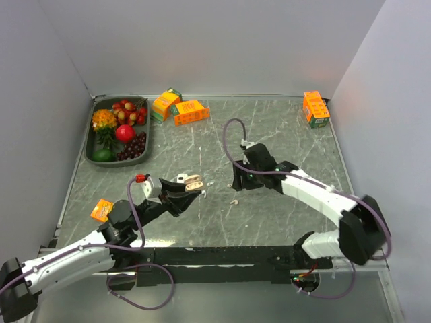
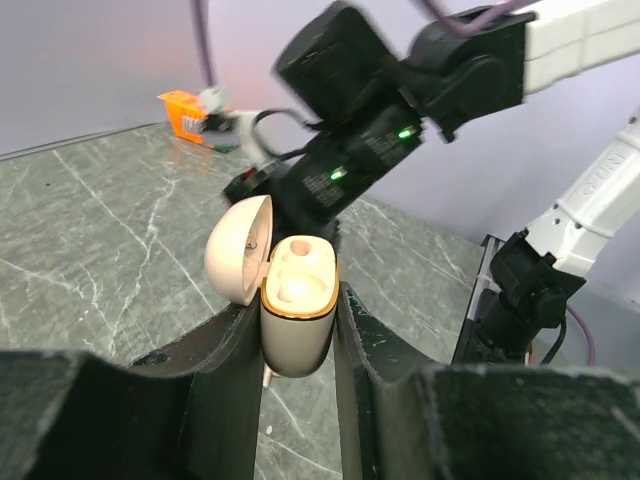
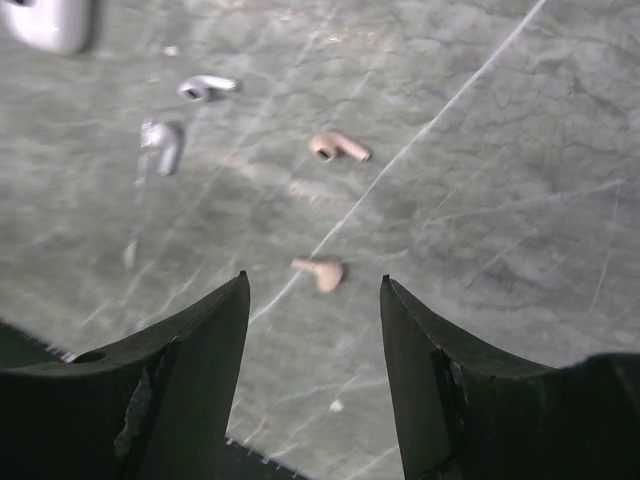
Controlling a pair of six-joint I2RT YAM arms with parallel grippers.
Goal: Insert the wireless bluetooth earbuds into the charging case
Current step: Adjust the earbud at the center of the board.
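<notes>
**A:** State of the left gripper?

**B:** It was pinched shut on the charging case, one finger on each side. The case stood upright in the grip, clear of the table. Its lid was swung open to the left. The orange-rimmed top faced up with two sockets showing.

**A:** And the right gripper?

**B:** Its jaws stood apart with nothing between them and touched nothing. It pointed down over the table, near the held case and to its right in the top view.

**A:** Earbuds?

**B:** All were on the table. One tan earbud lay just past the gap between the right fingers, apart from both. The second tan earbud lay farther out. Two white earbuds lay left of those, close together, near a white case cut off at the frame corner.

**A:** Anything else around?

**B:** A fruit tray sat at back left. There were four orange boxes: two beside the tray, one at back right, one near the left arm. All were well apart from both grippers.
</notes>
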